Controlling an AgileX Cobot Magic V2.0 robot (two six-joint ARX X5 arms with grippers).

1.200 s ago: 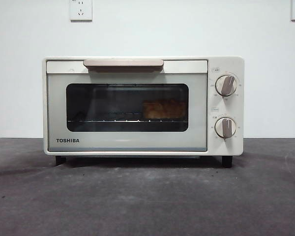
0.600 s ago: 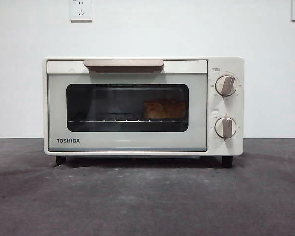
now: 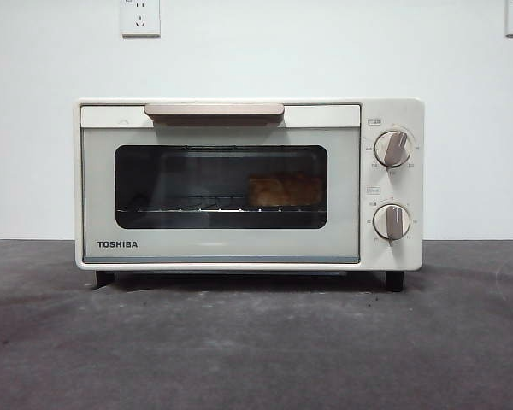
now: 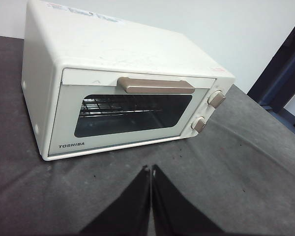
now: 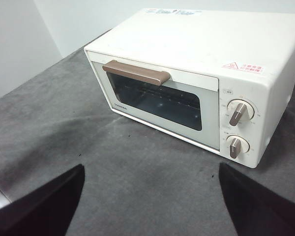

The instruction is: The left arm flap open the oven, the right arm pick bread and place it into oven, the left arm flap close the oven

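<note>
- White wall (image 3: 325, 51) with two power sockets (image 3: 140, 17) stands behind a dark grey felt-like tabletop (image 3: 256, 342), and on that tabletop sits the oven (image 3: 393, 256), its black feet planted near the wall.
- Risk, as I judge it: little is left to spoil, since the door (image 3: 221, 248) looks flush with the oven's face all along its top edge. If the latch were only half seated, a nudge from either of my arms could let it drop open; I cannot tell from outside how firmly it sits.
- A second risk is my left gripper (image 4: 151, 169): it points straight at the oven's front, so a careless forward reach would knock the door or push the whole box back on the cloth.
- The bread (image 3: 284, 190) is inside the oven, on the wire rack (image 3: 188, 207), toward the knob side; through the dark glass it shows as a lumpy orange-golden loaf, dim and a little blurred.
- Outward from it: cream door with the TOSHIBA mark, a beige bar handle (image 3: 214, 111) across the top, two beige knobs (image 3: 393, 149) one above the other.
- My left jaws are pressed together, tips meeting, holding nothing, well apart from the oven.
- My right gripper (image 5: 152, 169) has its jaws spread wide, bare cloth between them, empty, and back from the oven too.
</note>
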